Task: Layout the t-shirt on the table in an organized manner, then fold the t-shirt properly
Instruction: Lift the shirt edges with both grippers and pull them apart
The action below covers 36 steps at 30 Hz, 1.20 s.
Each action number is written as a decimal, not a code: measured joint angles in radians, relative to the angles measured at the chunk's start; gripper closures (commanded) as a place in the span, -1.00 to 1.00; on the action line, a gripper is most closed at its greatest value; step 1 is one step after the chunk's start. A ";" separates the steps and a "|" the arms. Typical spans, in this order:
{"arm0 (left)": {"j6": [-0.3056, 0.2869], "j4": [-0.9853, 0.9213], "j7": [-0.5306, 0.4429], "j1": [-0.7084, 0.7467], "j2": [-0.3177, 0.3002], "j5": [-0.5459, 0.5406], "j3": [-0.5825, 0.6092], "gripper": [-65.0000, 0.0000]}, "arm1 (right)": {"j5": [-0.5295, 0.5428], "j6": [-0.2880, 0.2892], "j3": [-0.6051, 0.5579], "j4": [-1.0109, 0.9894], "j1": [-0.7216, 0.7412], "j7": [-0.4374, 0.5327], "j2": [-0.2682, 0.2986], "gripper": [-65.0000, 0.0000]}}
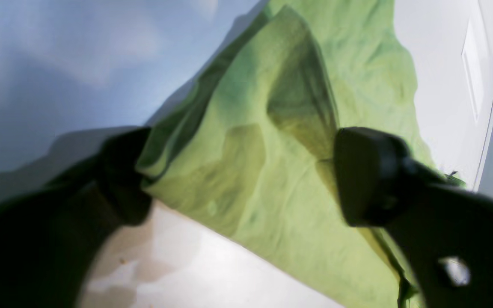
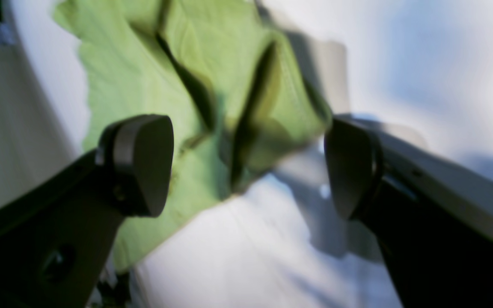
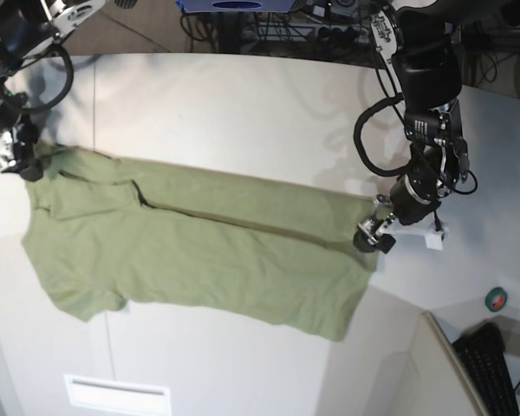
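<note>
Two black tools sit at opposite ends of the olive-green cotton t-shirt point(image 3: 191, 251), which lies spread lengthwise on the off-white counter point(image 3: 243, 104). Left tool point(image 1: 242, 175) and right tool point(image 2: 246, 167) both look released, straddling bunched edges, probably to tug things flat before folding.

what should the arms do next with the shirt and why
Probably close both grippers where they are and grasp the folded edge. The t-shirt already has its far side folded over, and the left gripper and right gripper both stand open over the fold's corners, gripping nothing.
</note>
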 measured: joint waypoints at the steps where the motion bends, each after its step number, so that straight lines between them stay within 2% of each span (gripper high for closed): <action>1: 0.002 -0.006 0.000 0.002 0.001 0.000 0.000 -0.35 | 0.008 0.006 0.000 -0.018 0.004 0.018 0.005 -0.61; 6: 0.003 -0.078 0.007 -0.029 -0.002 -0.002 -0.003 0.38 | 0.014 0.011 -0.002 -0.037 0.006 0.036 0.007 -0.59; 8: 0.004 -0.101 0.008 -0.037 -0.002 -0.003 -0.003 0.75 | 0.012 0.011 -0.002 -0.038 0.006 0.037 0.007 -0.41; 9: 0.004 -0.104 0.010 -0.037 -0.001 -0.002 -0.003 0.94 | 0.003 0.011 -0.002 -0.041 0.006 0.045 0.007 -0.24; 10: 0.005 -0.105 0.013 -0.034 0.000 -0.002 -0.002 1.00 | -0.009 0.011 -0.002 -0.045 0.006 0.051 0.007 -0.04; 15: 0.007 -0.102 0.018 -0.034 0.002 -0.002 -0.002 1.00 | -0.049 -0.007 -0.007 -0.060 0.005 0.010 0.019 1.00; 18: 0.020 -0.070 0.045 -0.030 0.003 0.008 0.000 1.00 | -0.080 -0.034 -0.007 -0.064 0.028 -0.010 0.052 1.00; 21: 0.026 -0.007 0.070 -0.017 0.007 0.026 0.003 1.00 | -0.080 -0.036 -0.007 -0.063 0.062 -0.096 0.096 1.00; 27: 0.025 0.138 0.245 -0.009 0.008 0.024 -0.006 1.00 | -0.078 -0.036 -0.007 -0.056 0.105 -0.196 0.145 1.00; 29: 0.045 0.215 0.283 0.009 0.011 0.018 -0.006 1.00 | -0.081 -0.094 -0.007 -0.024 0.106 -0.259 0.148 1.00; 32: 0.139 0.332 0.346 0.040 0.021 0.021 -0.008 1.00 | -0.086 -0.157 -0.007 0.111 0.111 -0.330 0.139 1.00; 33: 0.153 0.364 0.358 0.039 0.026 0.026 -0.010 1.00 | -0.083 -0.163 -0.007 0.157 0.126 -0.355 0.137 1.00; 36: 0.148 0.452 0.360 0.008 0.037 0.003 -0.004 1.00 | -0.075 -0.175 -0.007 0.257 0.211 -0.430 0.140 1.00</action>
